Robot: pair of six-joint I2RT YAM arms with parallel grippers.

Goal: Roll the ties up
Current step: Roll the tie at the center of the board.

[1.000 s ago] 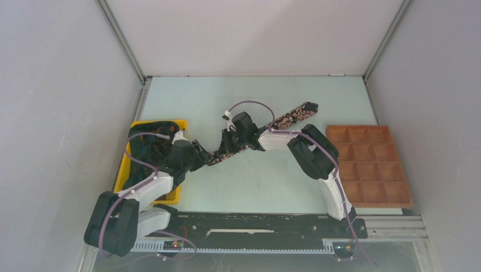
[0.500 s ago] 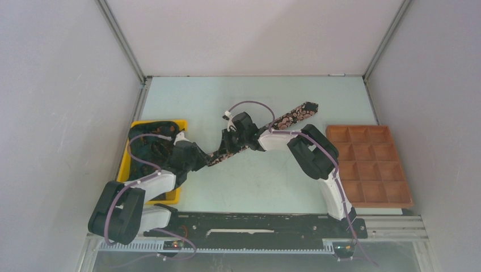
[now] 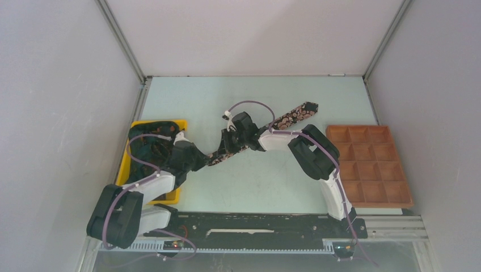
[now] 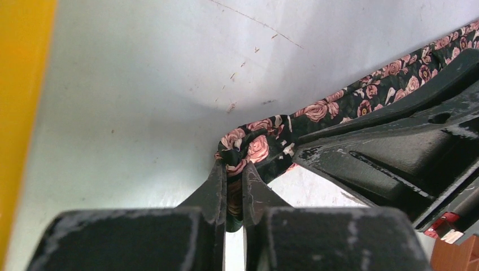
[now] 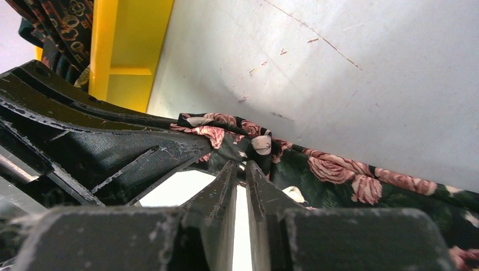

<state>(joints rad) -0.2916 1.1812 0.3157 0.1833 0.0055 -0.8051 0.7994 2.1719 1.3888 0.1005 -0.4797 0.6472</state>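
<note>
Black-and-white arms (image 3: 154, 184); purple cables (image 3: 249, 102); scuffed black fingers (image 4: 216, 185)

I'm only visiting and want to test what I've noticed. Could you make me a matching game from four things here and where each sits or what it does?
Things:
1. tie
2. yellow bin
3. brown tray
4. left gripper

Descriptions:
A. on the far right
B. on the far left
C. pinching flowered cloth
D. lying slantwise in the middle

Pairs: 1-D, 2-B, 3-A, 4-C
</note>
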